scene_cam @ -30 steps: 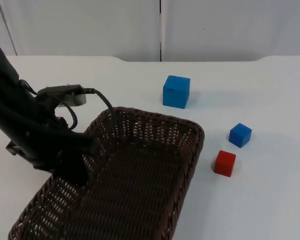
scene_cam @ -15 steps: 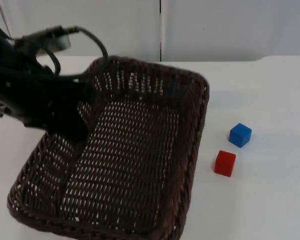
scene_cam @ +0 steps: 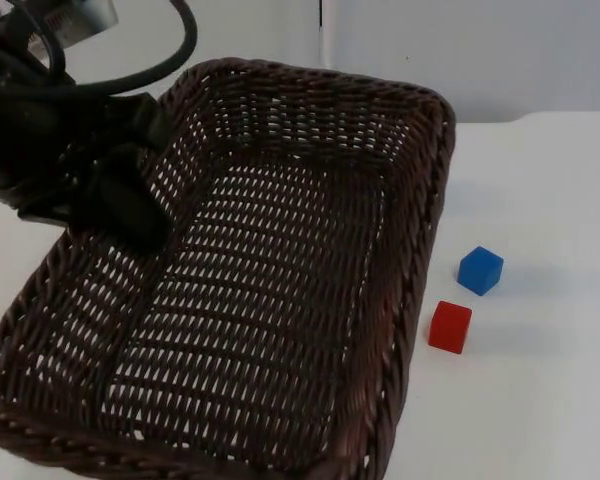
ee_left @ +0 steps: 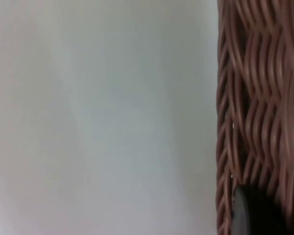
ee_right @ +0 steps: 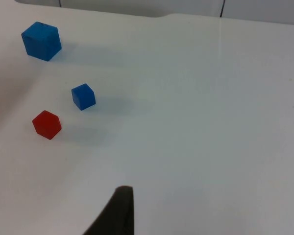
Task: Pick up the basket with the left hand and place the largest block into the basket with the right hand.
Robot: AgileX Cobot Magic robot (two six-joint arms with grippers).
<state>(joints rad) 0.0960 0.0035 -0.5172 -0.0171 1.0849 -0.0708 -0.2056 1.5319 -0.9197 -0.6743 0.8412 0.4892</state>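
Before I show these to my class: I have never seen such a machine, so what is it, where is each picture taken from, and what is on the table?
It is a robot with two black arms, each ending in a two-finger gripper. One picture looks down from a fixed camera; the other two come from cameras on the wrists. The left gripper grips the basket by its side wall, and the left wrist view looks along that weave. On the white table lie a small blue block and a red block. The right wrist view also shows the large blue block. The right arm waits.

one woven basket, two blue blocks, a large one and a small one, and one red block.
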